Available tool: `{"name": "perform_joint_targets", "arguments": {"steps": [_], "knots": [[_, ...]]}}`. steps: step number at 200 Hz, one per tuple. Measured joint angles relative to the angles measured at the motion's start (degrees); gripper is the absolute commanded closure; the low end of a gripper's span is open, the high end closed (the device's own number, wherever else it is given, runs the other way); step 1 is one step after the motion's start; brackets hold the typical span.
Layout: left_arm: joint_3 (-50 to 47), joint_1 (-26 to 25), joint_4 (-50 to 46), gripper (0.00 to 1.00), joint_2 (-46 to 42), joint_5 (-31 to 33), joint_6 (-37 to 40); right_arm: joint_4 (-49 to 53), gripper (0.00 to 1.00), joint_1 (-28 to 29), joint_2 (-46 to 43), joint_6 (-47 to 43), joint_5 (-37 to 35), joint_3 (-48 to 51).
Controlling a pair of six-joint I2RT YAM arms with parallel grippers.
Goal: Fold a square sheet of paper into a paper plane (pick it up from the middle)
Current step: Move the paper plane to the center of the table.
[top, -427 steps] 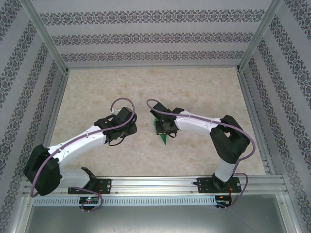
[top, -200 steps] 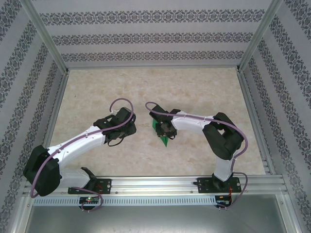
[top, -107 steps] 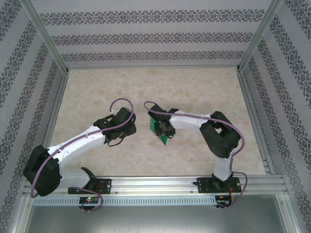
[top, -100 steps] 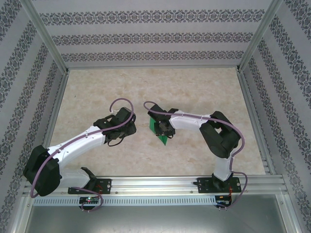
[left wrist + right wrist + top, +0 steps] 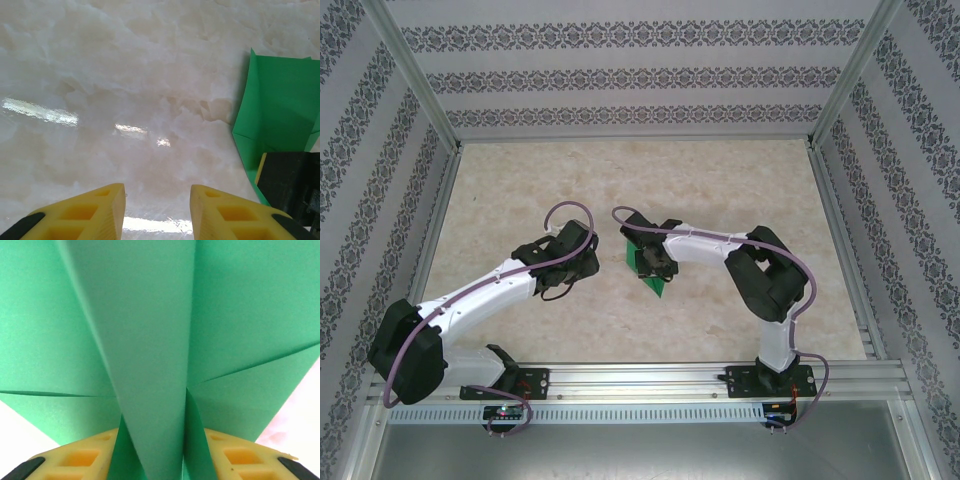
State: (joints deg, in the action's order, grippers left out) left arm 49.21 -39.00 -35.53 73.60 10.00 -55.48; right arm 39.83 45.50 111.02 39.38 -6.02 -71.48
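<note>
On the tabletop (image 5: 520, 180), right claw (image 5: 160, 440) straddles a ridge of green paper (image 5: 150, 340), clamped or loose I cannot tell; left claw (image 5: 156, 192) hangs apart, empty. Seemingly mid-crease; next, flatten it.

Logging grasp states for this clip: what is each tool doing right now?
Left tool: open, holding nothing.
Right tool: part open around the paper plane, at its centre fold.

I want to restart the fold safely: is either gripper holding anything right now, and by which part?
The right gripper is part open around the green paper, at its raised centre fold. The left gripper is open, holding nothing.
</note>
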Motion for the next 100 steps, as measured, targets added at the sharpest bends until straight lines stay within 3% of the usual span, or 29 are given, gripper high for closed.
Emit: {"name": "perform_joint_targets", "arguments": {"steps": [37, 73, 100], "knots": [[0.00, 0.00, 0.00, 0.60, -0.02, 0.00, 0.57, 0.57, 0.57, 0.55, 0.11, 0.17, -1.18, -0.52], [0.00, 0.00, 0.00, 0.59, -0.26, 0.74, 1.11, 1.62, 0.45, 0.55, -1.62, -0.11, -1.29, -0.70], [0.00, 0.00, -0.04, 0.56, -2.36, 2.05, 1.75, 1.75, 0.35, 0.55, -8.11, -0.57, -1.46, -0.57]]}}
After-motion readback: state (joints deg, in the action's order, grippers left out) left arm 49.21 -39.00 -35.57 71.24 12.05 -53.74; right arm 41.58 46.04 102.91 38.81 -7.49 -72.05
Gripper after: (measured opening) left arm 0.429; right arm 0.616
